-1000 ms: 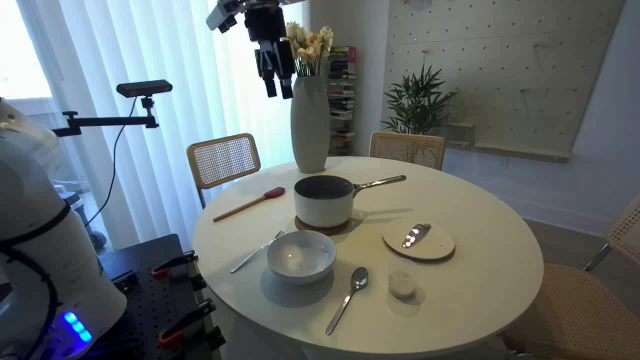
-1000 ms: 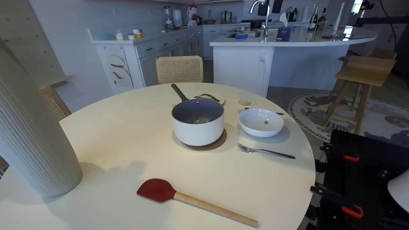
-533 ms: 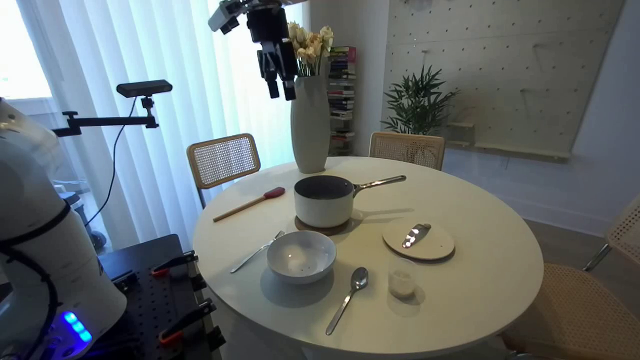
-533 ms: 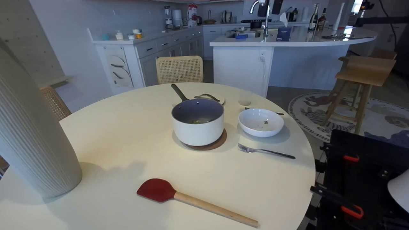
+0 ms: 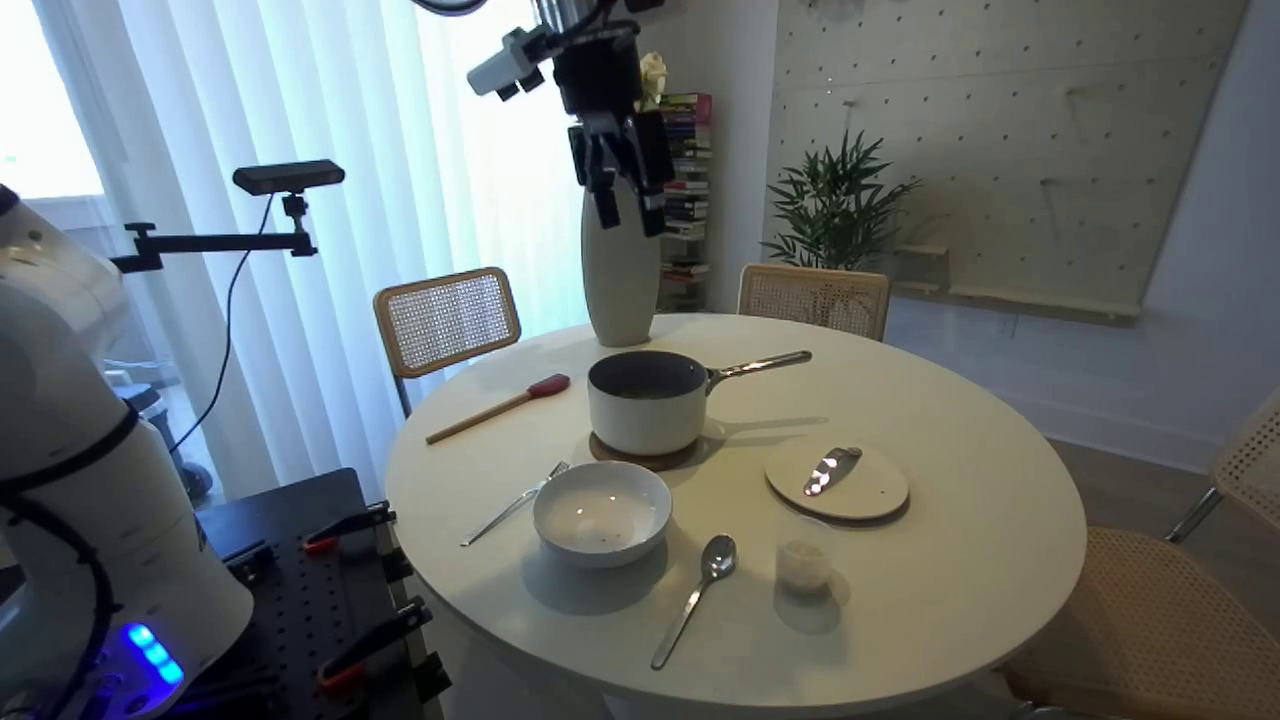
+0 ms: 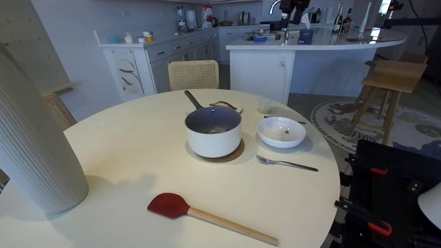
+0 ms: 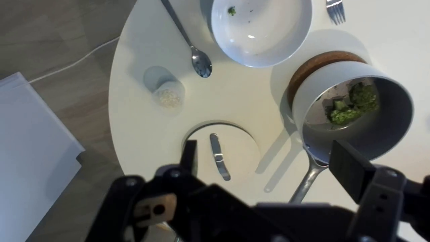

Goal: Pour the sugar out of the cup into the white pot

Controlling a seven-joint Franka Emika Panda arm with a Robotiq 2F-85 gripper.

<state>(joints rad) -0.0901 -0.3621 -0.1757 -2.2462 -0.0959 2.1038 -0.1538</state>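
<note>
Wrist view: my gripper (image 7: 263,153) gapes wide, empty; loaded cup (image 7: 169,95) awaits grasping, then pouring into the white pot (image 7: 310,87).

In an exterior view, flowers (image 5: 652,80) behind the gripper (image 5: 630,218) partly hidden. Wrist view, beneath the gripper: white pot (image 7: 317,84), its handle (image 7: 307,183) covered by it at the end; farther out, bowl (image 7: 282,37), fork (image 7: 335,10) and spoon (image 7: 201,64) cut off by the upper edge.
</note>
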